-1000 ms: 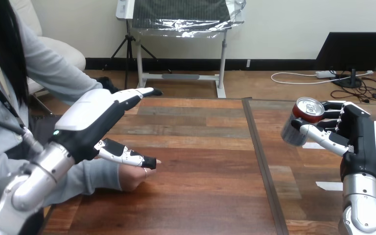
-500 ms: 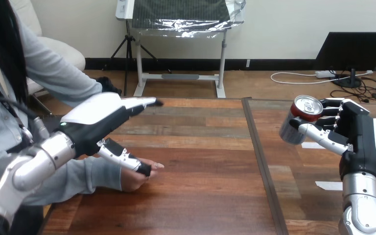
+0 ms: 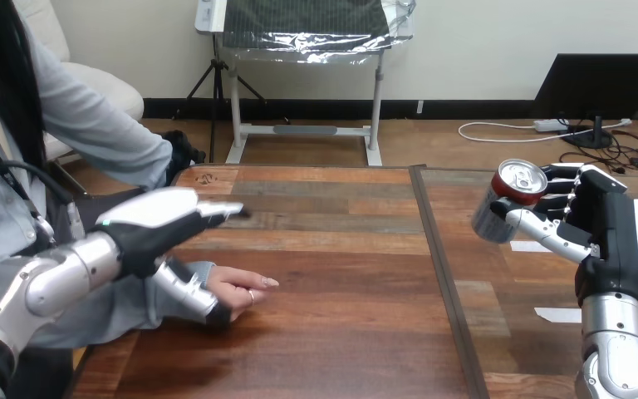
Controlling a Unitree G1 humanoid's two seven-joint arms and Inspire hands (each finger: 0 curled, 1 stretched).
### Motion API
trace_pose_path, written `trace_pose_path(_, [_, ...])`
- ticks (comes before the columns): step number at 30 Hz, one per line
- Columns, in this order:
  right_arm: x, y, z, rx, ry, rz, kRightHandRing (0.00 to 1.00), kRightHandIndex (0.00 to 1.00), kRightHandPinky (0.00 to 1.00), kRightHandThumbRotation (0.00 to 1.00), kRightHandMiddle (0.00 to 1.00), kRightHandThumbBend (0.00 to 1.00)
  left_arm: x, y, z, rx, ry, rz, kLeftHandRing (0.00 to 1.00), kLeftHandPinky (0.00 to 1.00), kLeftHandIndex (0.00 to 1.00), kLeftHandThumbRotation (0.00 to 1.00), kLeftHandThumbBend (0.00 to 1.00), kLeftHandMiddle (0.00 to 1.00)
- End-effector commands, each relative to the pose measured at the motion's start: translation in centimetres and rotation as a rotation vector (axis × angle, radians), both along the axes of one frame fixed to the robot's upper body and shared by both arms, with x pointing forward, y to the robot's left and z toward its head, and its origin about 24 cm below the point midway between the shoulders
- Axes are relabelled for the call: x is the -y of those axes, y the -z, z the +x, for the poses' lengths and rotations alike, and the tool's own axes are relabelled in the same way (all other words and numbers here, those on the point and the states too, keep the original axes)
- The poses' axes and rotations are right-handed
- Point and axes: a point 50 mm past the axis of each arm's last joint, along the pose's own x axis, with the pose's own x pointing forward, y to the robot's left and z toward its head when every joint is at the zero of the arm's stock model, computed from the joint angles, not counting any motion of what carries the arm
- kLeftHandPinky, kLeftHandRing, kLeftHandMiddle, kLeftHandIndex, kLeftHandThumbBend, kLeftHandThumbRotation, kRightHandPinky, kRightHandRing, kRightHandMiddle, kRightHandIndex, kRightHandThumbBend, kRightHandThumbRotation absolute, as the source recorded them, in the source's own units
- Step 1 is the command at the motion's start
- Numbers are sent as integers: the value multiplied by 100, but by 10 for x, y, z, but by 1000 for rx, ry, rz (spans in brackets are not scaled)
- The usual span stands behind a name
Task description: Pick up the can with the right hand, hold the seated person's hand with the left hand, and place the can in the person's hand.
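A silver can (image 3: pixel 505 203) with a red top is lifted above the table at the right, and my right hand (image 3: pixel 596 229) is shut on it, thumb across its front. The person's hand (image 3: pixel 241 288) rests on the table at the left, fingers pointing right. My left hand (image 3: pixel 159 223) hovers over the person's wrist with its fingers straight and pointing right, and its thumb (image 3: pixel 189 290) reaches down in front of the wrist. I cannot tell whether it touches the wrist.
A dark seam (image 3: pixel 439 274) runs front to back between the two wooden table tops. Strips of white tape (image 3: pixel 558 315) lie on the table under my right arm. The person's torso and grey sleeve (image 3: pixel 91 125) fill the left edge.
My left hand has dropped and drawn back to the left, uncovering the person's fingers. My right hand has held the can almost still.
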Motion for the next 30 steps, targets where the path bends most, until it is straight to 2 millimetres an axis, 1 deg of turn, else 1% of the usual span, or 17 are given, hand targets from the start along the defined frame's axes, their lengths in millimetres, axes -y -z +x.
trace_pose_path(1, [-7,-30,14,153,-29,-2,38,48,34,0,45,79,-8,-22,15,63,-39,37,96,94,94,38,100,95])
trace_pose_path(5, [-7,-31,14,155,-30,-4,39,48,34,0,45,79,-12,-18,15,51,-58,62,96,94,94,37,100,95])
trace_pose_path(20, [-9,-32,13,162,-41,-3,38,48,34,0,45,79,-23,-11,14,-24,-103,170,100,95,98,41,100,98])
trace_pose_path(30, [-10,-32,12,169,-46,3,39,47,34,0,45,78,-27,-9,13,-23,-107,226,99,96,97,41,100,98])
